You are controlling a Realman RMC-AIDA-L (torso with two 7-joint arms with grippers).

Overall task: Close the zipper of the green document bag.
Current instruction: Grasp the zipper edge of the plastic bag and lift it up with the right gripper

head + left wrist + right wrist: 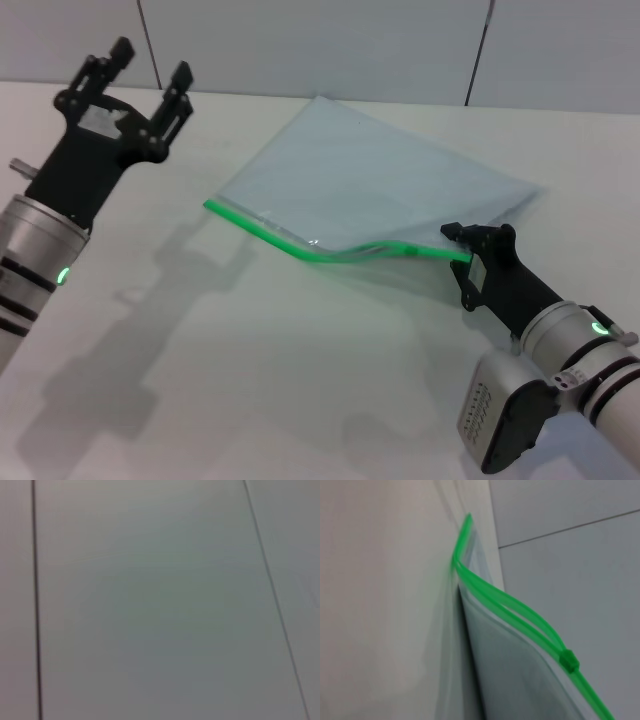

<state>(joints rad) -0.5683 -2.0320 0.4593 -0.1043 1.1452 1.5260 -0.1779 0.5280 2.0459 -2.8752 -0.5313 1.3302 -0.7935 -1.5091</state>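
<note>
The green document bag [370,175] lies flat on the white table, a translucent pale pouch. Its zipper [270,232] is the bright green strip along the near edge. My right gripper [462,258] is shut on the right end of that edge and holds it lifted, so the strip bows upward. In the right wrist view the zipper [510,605] splits into two strips beyond the small slider [568,660], so that stretch gapes open. My left gripper [152,60] hangs open in the air at the far left, away from the bag.
The white table [250,380] stretches around the bag, with a grey panelled wall [320,40] behind it. The left wrist view shows only a plain grey panel surface [150,605] with dark seams.
</note>
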